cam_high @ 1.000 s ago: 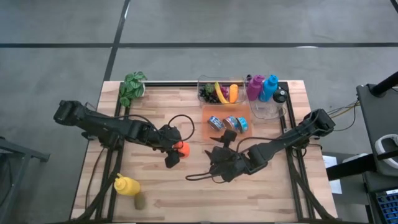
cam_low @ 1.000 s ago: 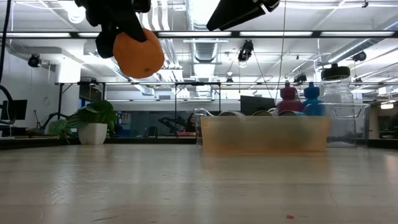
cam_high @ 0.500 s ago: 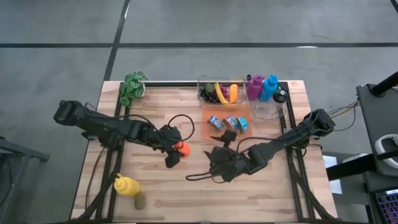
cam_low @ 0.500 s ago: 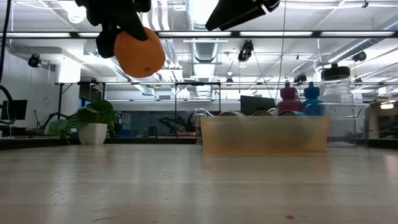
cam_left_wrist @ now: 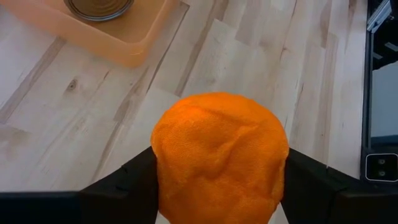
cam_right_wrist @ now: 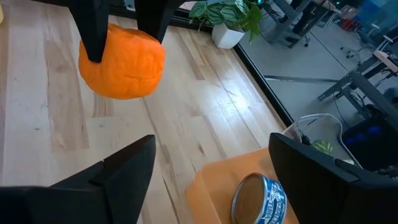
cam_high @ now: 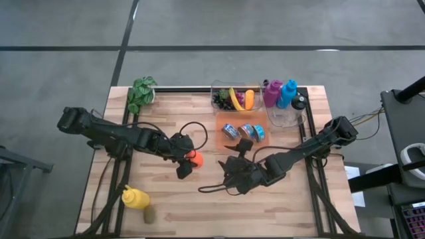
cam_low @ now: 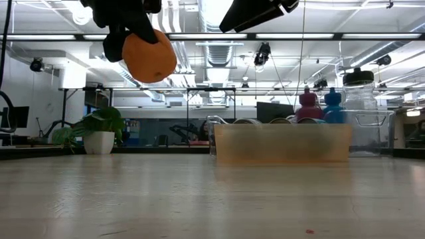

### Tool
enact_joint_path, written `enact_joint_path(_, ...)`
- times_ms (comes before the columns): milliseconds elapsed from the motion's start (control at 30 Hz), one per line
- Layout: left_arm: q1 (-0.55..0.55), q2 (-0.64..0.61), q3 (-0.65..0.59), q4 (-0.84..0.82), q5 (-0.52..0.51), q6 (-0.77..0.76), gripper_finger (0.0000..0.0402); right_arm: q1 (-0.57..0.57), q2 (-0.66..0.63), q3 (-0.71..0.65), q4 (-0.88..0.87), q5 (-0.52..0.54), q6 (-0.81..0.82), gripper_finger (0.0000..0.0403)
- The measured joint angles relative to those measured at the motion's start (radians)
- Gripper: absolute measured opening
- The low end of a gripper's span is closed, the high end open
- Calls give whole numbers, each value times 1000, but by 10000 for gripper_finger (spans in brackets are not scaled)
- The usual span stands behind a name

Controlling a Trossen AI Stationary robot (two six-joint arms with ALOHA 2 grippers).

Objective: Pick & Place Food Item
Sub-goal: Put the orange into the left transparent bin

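Nothing much shifted since the earlier frames: your left gripper [cam_high: 189,161] stayed clamped on the orange [cam_high: 193,158], and both arms kept their places over the table [cam_high: 166,199].

You held the orange pinched between the two dark fingers [cam_left_wrist: 124,180] of the left gripper, near the middle of the high view, just left of centre. In the low view the fruit [cam_low: 149,56] hung at upper left, well clear of the tabletop [cam_low: 212,199], with the gripper above it. In the left wrist view the orange [cam_left_wrist: 219,155] filled the lower centre, a finger pressing each flank.

Your right gripper [cam_high: 234,174] sat just right of centre in the high view, near the orange but apart from it, its fingers spread wide with nothing between them. In its wrist view the orange [cam_right_wrist: 122,61] showed at upper left, and both fingers [cam_right_wrist: 124,168] stood far apart along the bottom.

An orange tray [cam_high: 220,137] holding tin cans [cam_high: 230,131] lay just above the right gripper in the high view. Behind it, along the top edge, stood a clear bin of fruit [cam_high: 236,99], a magenta bottle [cam_high: 271,92] and a blue bottle [cam_high: 287,92]. A potted plant [cam_high: 141,93] occupied the upper left corner, and a yellow mustard bottle [cam_high: 135,197] lay at lower left.
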Motion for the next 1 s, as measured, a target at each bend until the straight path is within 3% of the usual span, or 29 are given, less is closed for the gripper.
enact_joint_path(300,1,0,0,4,0,0,249,0,0,1,3,-3,0,307)
enact_joint_path(700,16,0,1,60,0,-81,248,0,0,12,2,-13,-183,392)
enact_joint_path(1000,38,0,1,196,0,-122,245,0,-2,12,2,-27,-269,400)
